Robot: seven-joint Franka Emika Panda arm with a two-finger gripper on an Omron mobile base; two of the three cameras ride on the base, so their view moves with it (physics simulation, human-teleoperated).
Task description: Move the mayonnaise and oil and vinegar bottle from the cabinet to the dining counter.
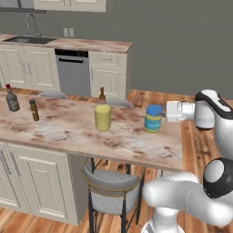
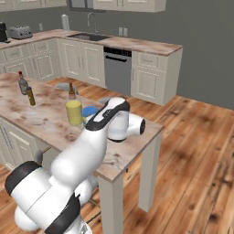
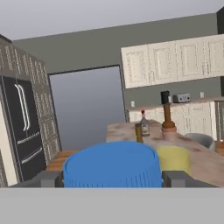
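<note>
Mayonnaise [image 1: 153, 119]: blue-lidded jar, upright on the dining counter [image 1: 68, 132] near its end, lid between the jaws. Gripper [image 3: 113, 178]: horizontal, a finger at each side of the lid, widely spread; whether the pads pressed the lid could not be told. Yellow cylinder [image 1: 103, 113]: flat-topped, upright on the counter just beyond the jaws. Thin brownish bottle [image 1: 34, 110] and red-capped bottle [image 1: 12, 98]: well beyond, same counter.
</note>
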